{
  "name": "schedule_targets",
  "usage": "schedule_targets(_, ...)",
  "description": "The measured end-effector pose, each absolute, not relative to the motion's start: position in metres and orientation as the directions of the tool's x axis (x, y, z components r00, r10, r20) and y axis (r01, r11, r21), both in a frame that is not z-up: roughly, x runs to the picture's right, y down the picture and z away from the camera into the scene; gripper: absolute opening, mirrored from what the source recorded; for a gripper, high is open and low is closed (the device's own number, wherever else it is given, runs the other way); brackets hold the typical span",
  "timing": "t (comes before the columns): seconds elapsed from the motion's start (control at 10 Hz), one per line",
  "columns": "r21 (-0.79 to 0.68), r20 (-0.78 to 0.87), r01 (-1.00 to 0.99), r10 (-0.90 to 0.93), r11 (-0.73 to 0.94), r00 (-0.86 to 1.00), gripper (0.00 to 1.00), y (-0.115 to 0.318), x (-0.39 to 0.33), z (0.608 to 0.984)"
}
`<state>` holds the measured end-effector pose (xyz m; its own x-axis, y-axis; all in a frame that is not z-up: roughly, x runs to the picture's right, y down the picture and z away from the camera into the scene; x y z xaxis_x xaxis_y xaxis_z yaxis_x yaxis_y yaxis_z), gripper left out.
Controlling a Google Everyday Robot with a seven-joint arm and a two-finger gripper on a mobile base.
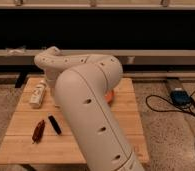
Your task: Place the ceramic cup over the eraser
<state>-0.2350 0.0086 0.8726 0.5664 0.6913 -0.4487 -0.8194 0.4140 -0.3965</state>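
The eraser, a slim black bar, lies on the wooden table at its front left. The ceramic cup is hidden from view. My white arm fills the middle of the view, bends at an elbow over the table's back left and goes down behind the big link. The gripper is hidden behind the arm, somewhere over the back left of the table, behind the eraser.
A dark red wrinkled object lies just left of the eraser. A white labelled bottle lies at the back left. An orange bowl's edge peeks out right of the arm. Cables and a blue box lie on the floor to the right.
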Motion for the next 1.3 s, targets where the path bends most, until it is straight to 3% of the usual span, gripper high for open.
schedule_targets(0.4, -0.405, -0.379, -0.811, 0.729, 0.423, 0.570, 0.00, -0.014, -0.226, 0.824)
schedule_targets(0.7, -0.431, -0.298, -0.784, 0.750, 0.446, 0.590, 0.00, -0.029, -0.214, 0.757)
schedule_targets(1.3, -0.495, -0.204, -0.707, 0.724, 0.504, 0.659, 0.00, 0.026, -0.220, 0.643)
